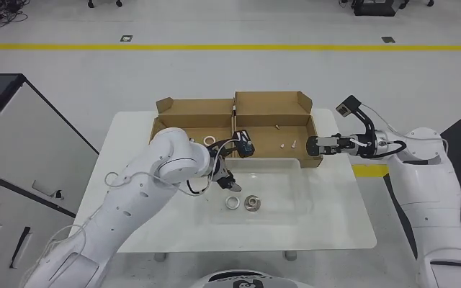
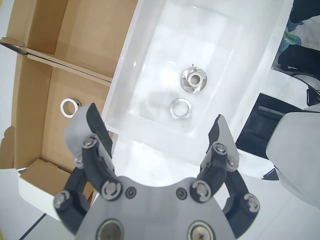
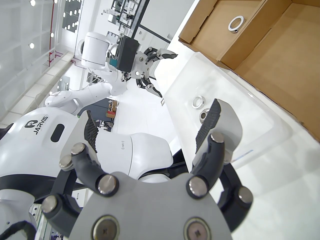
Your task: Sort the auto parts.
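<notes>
Within the clear plastic tray (image 2: 130,46), a silver metal ring (image 2: 180,109) and flanged silver bushing (image 2: 194,80) are seen (just apart); left gripper (image 2: 155,123) and right gripper (image 3: 152,116) are held spread

Looks down on a white table (image 1: 130,216) with two open cardboard boxes side by side at the far edge, the left box (image 1: 173,126) with a ring (image 1: 209,140) inside, the right box (image 1: 288,119) with a few small bolts (image 1: 283,144). Shows just in front of them a clear tray (image 1: 288,194) with a second ring (image 1: 232,202) and a flanged part (image 1: 252,203) close together. Places the left gripper (image 1: 229,183) over the tray's left end, near the second ring, and the right gripper (image 1: 312,146) at the right box's outer front corner.
</notes>
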`<state>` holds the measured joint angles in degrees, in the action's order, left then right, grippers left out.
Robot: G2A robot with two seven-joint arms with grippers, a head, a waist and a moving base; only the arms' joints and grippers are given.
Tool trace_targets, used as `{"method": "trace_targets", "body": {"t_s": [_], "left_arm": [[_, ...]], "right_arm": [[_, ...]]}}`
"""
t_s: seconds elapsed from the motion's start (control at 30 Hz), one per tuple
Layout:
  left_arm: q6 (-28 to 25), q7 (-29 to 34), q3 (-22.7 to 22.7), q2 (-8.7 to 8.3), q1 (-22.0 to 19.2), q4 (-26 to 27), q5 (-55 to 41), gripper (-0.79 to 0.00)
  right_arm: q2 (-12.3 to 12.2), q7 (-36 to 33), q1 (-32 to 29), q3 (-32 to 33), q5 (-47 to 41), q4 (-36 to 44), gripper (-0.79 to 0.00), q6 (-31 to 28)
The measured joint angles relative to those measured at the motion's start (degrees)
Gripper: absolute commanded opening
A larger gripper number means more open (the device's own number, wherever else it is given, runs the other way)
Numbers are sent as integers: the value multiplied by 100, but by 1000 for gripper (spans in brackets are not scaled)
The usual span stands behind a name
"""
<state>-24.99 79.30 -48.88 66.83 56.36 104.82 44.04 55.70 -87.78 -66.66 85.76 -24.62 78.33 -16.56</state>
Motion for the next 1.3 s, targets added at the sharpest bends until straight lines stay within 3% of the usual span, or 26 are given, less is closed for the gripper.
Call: {"method": "trace_targets", "body": {"t_s": [0.1, 0.27, 0.57, 0.77, 0.97, 1.3], "left_arm": [[-17, -15, 458, 80, -152, -149, -68, 0], [139, 139, 1176, 309, -746, -652, -388, 0], [446, 303, 1996, 730, -1569, -1491, -621, 0], [460, 300, 2314, 927, -1817, -1838, -730, 0], [491, 311, 2490, 1047, -1931, -2085, -762, -142], [481, 426, 2729, 1176, -1933, -2335, -877, -200]], "right_arm": [[0, 0, 0, 0, 0, 0, 0, 0], [0, 0, 0, 0, 0, 0, 0, 0], [0, 0, 0, 0, 0, 0, 0, 0], [0, 0, 0, 0, 0, 0, 0, 0], [0, 0, 0, 0, 0, 0, 0, 0], [0, 0, 0, 0, 0, 0, 0, 0]]}}
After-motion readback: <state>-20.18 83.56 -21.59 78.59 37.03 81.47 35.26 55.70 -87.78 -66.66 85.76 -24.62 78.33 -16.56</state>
